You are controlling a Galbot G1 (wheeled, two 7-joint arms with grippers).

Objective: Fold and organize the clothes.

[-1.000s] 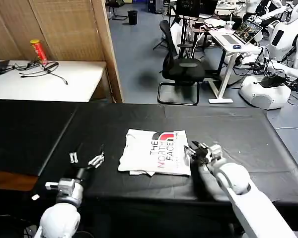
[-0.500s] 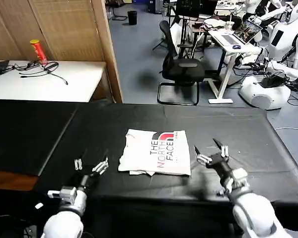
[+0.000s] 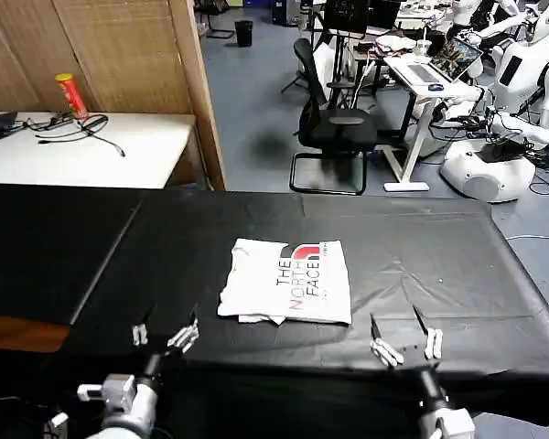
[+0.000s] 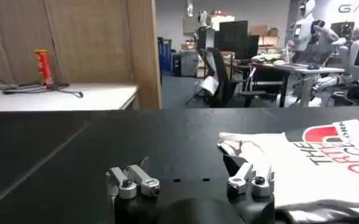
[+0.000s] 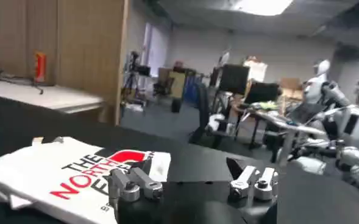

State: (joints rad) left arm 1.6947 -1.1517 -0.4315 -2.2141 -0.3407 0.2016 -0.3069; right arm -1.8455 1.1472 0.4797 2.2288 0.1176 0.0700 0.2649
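Observation:
The clothes are one white T-shirt (image 3: 288,281) folded into a rectangle in the middle of the black table (image 3: 421,247), its black lettering and red logo facing up. It also shows as the T-shirt (image 4: 325,164) beside the left fingers and as the T-shirt (image 5: 57,176) beside the right ones. My left gripper (image 3: 165,334) stands open near the table's front edge, to the left of the shirt and apart from it. At the front edge to the shirt's right, my right gripper (image 3: 404,346) is open and holds nothing.
A white side table (image 3: 82,146) at the back left carries a red can (image 3: 70,95) and cables. Behind the black table stand a wooden partition (image 3: 194,91), an office chair (image 3: 334,123), desks and white robots (image 3: 494,155).
My right gripper let go of the shirt's right edge, opened and drew back to the table's front edge. The left gripper also pulled back slightly. The shirt stayed in place.

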